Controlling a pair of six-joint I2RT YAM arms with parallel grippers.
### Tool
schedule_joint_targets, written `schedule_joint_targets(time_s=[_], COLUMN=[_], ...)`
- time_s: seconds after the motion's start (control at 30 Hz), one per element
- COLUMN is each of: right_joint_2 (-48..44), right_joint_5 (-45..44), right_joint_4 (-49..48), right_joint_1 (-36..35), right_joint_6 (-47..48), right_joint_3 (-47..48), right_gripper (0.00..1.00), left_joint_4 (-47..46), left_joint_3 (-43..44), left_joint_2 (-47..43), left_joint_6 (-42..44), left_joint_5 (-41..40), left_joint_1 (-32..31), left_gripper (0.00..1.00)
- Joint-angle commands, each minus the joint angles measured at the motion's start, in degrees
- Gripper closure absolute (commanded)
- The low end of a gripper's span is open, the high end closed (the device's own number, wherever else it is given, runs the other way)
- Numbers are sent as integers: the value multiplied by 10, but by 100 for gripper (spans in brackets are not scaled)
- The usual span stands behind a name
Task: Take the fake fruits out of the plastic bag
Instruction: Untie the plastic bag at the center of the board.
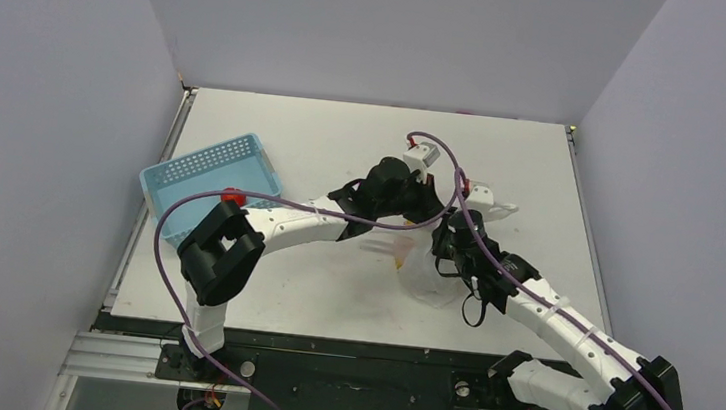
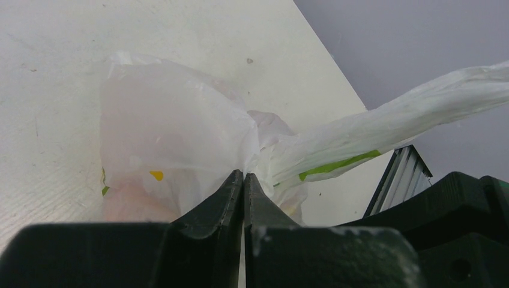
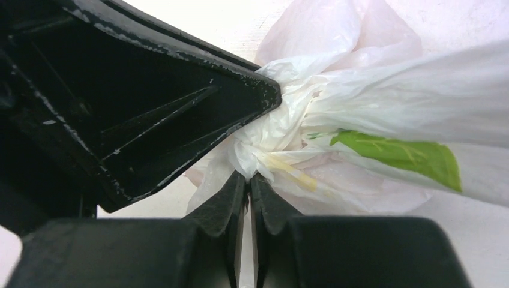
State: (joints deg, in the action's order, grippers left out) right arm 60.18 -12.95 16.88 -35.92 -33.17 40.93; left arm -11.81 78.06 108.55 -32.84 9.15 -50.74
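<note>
The plastic bag [image 1: 425, 273] lies crumpled on the white table between the two arms, thin and translucent with green and yellow prints. My left gripper [image 2: 244, 174] is shut, its tips pinching the film at the bag's gathered neck [image 2: 264, 147]. A twisted handle loop [image 2: 414, 105] stretches off to the right. My right gripper [image 3: 248, 176] is also shut on a fold of the bag [image 3: 282, 129], just below the left gripper's black fingers [image 3: 180, 102]. The fake fruits are hidden inside; only a faint pinkish tint [image 2: 129, 201] shows through the film.
A blue perforated basket [image 1: 208, 182] stands at the table's left edge, beside the left arm's elbow. Purple cables loop over both arms. Grey walls close in the table on three sides.
</note>
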Motion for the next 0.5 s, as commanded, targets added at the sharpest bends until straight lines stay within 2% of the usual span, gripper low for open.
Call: schedule_joint_targets(time_s=[0.0, 0.17, 0.33, 0.47], right_joint_2=[0, -50, -137, -190], right_joint_5=[-82, -119, -116, -124], right_joint_4=[-13, 51, 77, 137], right_joint_1=[-19, -24, -26, -25], right_joint_6=[2, -49, -86, -141], right_joint_3=[25, -7, -65, -90], right_gripper=[100, 100, 100, 100], left_joint_4=[-30, -23, -54, -67], left_joint_3=[8, 15, 25, 36], left_joint_2=[-20, -21, 2, 28], left_joint_6=[-18, -63, -114, -142], left_joint_5=[4, -32, -11, 9], left_joint_1=[4, 43, 105, 143], left_gripper=[100, 100, 100, 100])
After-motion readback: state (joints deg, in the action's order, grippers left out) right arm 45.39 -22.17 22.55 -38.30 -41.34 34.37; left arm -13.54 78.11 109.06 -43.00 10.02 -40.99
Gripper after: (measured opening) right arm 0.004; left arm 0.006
